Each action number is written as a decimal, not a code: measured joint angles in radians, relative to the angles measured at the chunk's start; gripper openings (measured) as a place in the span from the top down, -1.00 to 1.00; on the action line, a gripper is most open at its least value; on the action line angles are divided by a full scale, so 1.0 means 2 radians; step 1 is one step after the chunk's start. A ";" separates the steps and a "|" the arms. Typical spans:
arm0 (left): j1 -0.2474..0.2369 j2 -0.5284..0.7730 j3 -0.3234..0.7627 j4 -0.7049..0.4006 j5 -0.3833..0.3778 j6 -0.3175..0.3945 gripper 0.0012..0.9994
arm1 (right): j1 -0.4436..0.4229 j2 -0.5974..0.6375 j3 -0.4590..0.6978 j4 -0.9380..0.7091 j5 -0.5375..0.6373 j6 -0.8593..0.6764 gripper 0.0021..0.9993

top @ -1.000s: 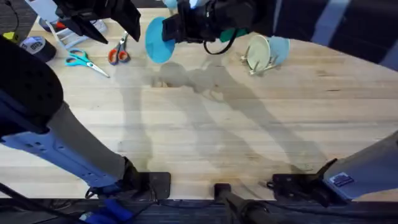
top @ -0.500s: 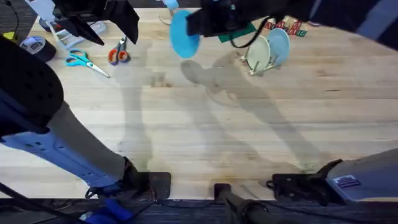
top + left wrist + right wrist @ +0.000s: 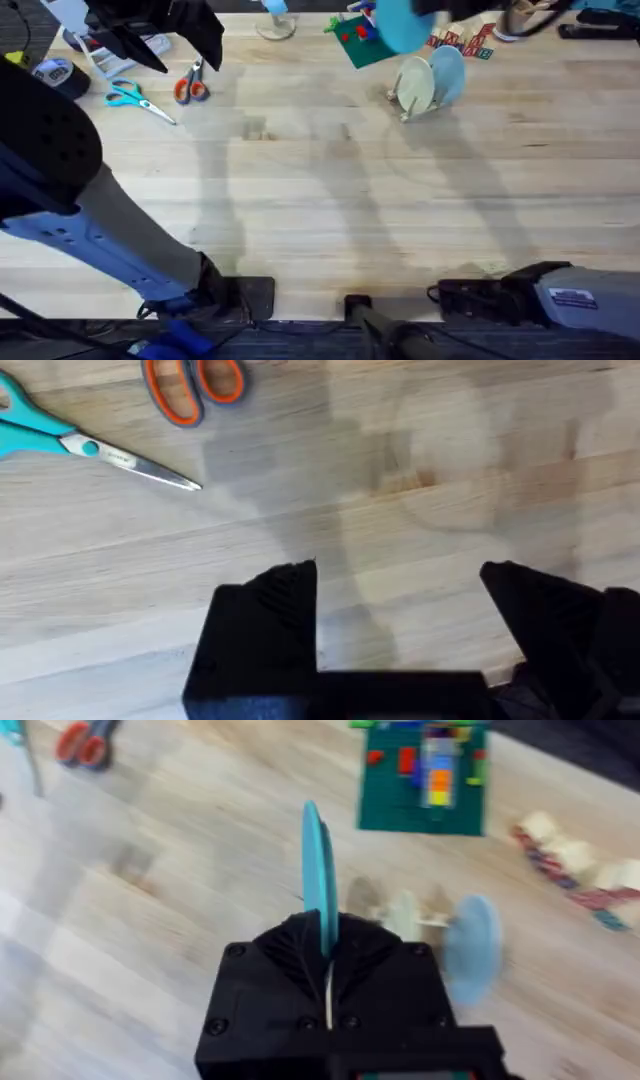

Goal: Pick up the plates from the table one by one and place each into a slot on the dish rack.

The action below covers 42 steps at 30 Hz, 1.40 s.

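A teal blue plate [image 3: 320,870] stands edge-on between the fingers of my right gripper [image 3: 326,935], which is shut on it. In the overhead view this plate [image 3: 398,24] hangs in the air at the far side of the table, just left of and beyond the dish rack [image 3: 412,104]. The small wooden rack [image 3: 400,915] holds a pale creamy yellow plate [image 3: 413,82] and a light blue plate [image 3: 449,72], both upright. My left gripper [image 3: 400,595] hovers open over bare planks at the far left, with nothing between its fingers.
A green building-block baseplate [image 3: 352,42] with coloured bricks lies just left of the rack. Loose blocks [image 3: 462,44] sit behind the rack. Teal scissors [image 3: 135,98] and orange scissors [image 3: 190,86] lie at the far left, next to a white wire basket [image 3: 110,50].
My right arm has carried the teal plate to the right and farther back, from the far middle of the table to beside the rack. The left arm has stayed still.
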 joint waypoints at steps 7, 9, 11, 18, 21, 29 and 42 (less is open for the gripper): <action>0.000 0.000 0.000 0.000 0.000 0.000 -0.99 | -0.075 -0.031 0.002 -0.042 0.005 -0.067 0.94; 0.000 0.000 0.000 -0.001 0.000 0.000 -0.99 | -0.094 -0.037 0.002 -0.053 0.007 -0.087 0.94; 0.000 0.000 0.000 -0.002 0.000 0.000 -0.99 | -0.108 -0.042 0.002 -0.058 0.008 -0.105 0.94; 0.000 0.000 0.000 -0.002 0.000 0.000 -0.99 | -0.136 -0.053 0.002 -0.058 0.009 -0.144 0.94; 0.000 0.000 0.000 -0.002 0.000 0.000 -0.99 | -0.140 -0.053 0.002 -0.058 0.009 -0.152 0.94; 0.000 0.000 0.000 -0.002 0.000 0.000 -0.99 | -0.141 -0.053 0.002 -0.057 0.009 -0.156 0.94; 0.000 0.000 0.000 -0.002 0.000 -0.002 -0.99 | -0.141 -0.039 0.003 -0.030 0.009 -0.152 0.94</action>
